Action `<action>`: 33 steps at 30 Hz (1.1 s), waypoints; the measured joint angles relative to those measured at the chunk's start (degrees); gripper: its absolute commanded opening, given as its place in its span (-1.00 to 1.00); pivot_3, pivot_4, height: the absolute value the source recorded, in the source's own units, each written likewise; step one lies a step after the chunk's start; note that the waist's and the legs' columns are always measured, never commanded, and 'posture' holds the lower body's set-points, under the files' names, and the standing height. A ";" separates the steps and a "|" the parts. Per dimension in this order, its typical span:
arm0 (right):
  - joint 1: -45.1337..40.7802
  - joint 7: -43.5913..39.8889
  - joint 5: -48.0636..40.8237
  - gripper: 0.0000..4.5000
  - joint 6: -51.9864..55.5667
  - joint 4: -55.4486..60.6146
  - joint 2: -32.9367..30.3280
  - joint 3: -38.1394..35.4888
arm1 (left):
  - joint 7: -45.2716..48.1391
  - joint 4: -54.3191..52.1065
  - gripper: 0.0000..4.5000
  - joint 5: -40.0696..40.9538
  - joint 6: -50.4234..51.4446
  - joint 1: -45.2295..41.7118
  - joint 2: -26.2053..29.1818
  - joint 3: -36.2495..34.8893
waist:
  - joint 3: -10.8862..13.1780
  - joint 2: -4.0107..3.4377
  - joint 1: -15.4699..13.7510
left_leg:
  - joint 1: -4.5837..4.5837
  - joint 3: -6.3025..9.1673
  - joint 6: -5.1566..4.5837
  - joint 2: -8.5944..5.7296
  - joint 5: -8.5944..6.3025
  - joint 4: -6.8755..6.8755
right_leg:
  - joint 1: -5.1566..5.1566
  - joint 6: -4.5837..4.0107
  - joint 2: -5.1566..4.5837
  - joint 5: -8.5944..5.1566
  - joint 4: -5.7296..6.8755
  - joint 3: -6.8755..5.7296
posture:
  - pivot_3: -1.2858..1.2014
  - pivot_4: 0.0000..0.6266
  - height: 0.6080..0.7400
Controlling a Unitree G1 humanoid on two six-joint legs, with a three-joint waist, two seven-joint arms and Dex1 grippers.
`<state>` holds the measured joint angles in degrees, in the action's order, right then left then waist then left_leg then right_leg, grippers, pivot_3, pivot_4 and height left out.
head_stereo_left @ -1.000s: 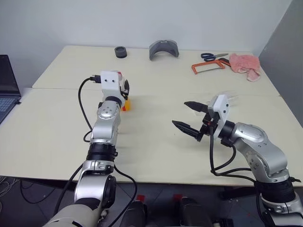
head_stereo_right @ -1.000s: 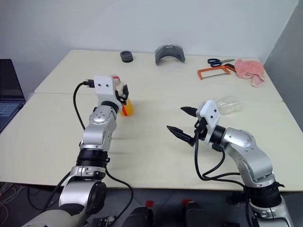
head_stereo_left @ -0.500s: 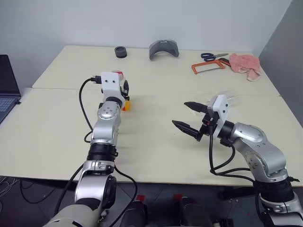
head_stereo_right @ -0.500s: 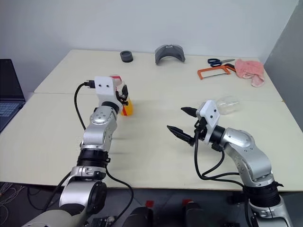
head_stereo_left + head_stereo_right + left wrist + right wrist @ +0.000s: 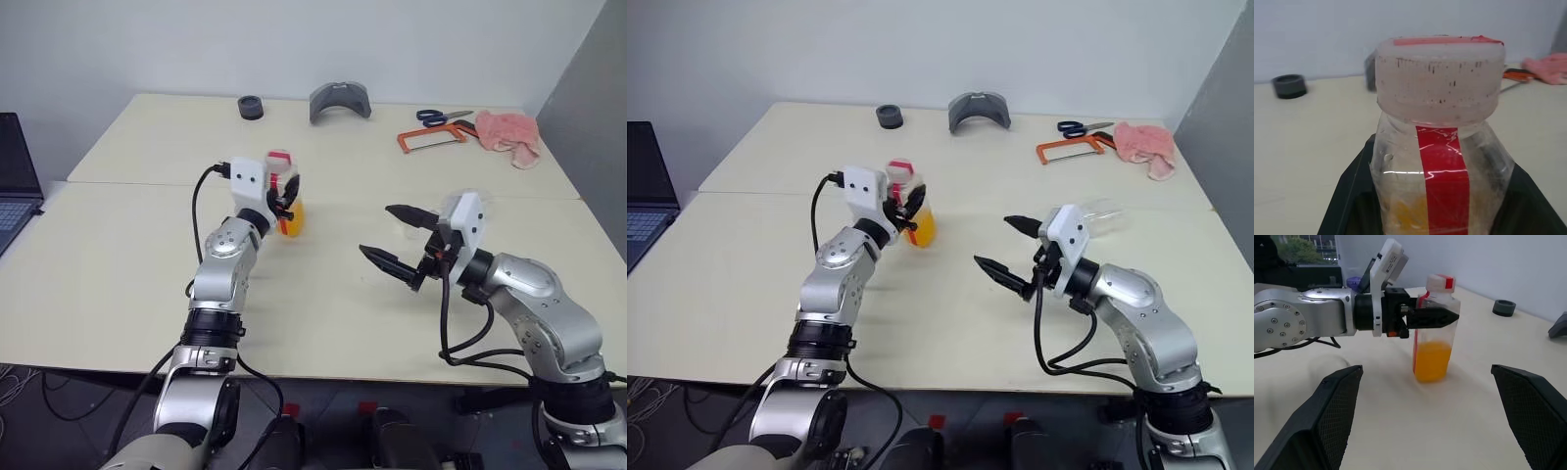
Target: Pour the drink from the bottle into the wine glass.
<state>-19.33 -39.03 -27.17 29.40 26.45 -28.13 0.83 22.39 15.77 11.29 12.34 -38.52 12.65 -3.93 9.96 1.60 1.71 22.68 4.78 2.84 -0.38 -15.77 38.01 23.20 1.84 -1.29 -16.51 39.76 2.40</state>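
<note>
The bottle [image 5: 909, 201] stands upright on the surface [image 5: 950, 294], cap on, drink [image 5: 1432, 361] in its lower part. Our left gripper [image 5: 905, 209] has its jaws clamped around the upper body, we judge for lifting. The right gripper [image 5: 1001, 252] waits nearby, jaws wide, likely for the cap. The wine glass [image 5: 1099, 217] lies beyond it.
</note>
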 measured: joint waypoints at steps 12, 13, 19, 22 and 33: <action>2.24 4.38 -6.53 1.00 7.74 9.38 -3.06 -5.17 | 30.04 -1.56 -0.17 9.01 -0.33 0.25 0.59 7.71 | 0.00 0.00 -0.01 | 0.04 -0.02 -0.07 0.00 -0.04 0.02 | 0.00 0.00 0.01 0.00 -0.02 -0.01 | 0.03 -0.52 1.00; 1.89 5.64 -7.93 1.00 9.57 10.27 -3.06 -5.70 | 32.04 -1.41 -0.17 8.98 -0.75 0.03 0.41 8.83 | 0.00 0.00 0.01 | 0.04 -0.02 -0.09 -0.01 -0.05 0.02 | 0.00 0.00 0.01 0.00 -0.02 -0.01 | 0.03 -0.52 1.00; -0.96 12.11 -14.22 1.00 18.09 13.78 -3.18 -7.70 | 39.71 2.97 -0.17 8.63 -5.51 -3.94 -1.13 11.74 | 0.00 0.00 0.12 | 0.03 -0.07 -0.13 -0.04 -0.07 0.03 | 0.00 0.00 0.08 0.00 -0.02 0.00 | 0.03 -0.52 1.00; -3.01 14.51 -14.39 1.00 18.97 13.92 -2.53 -6.57 | 42.44 5.48 -0.17 7.81 -7.93 -5.24 -1.59 12.48 | 0.00 0.00 0.13 | 0.03 -0.10 -0.13 -0.05 -0.07 0.03 | 0.00 0.00 0.09 0.00 -0.02 0.00 | 0.03 -0.52 1.00; -4.96 18.07 -8.94 1.00 16.61 10.51 0.70 -1.54 | 45.82 7.51 -0.17 6.87 -10.28 -5.25 -2.86 13.08 | 0.00 -0.01 0.12 | 0.06 -0.05 -0.13 -0.03 -0.07 0.04 | 0.00 0.00 0.07 0.00 -0.03 -0.02 | 0.03 -0.52 1.00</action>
<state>-24.29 -20.96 -36.11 46.01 36.95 -27.44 -0.71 68.21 23.28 18.15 2.05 -43.77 9.79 9.15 9.96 1.59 1.83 22.74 4.74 2.71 -0.41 -15.84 38.05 23.20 1.84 -1.22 -16.51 39.74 2.38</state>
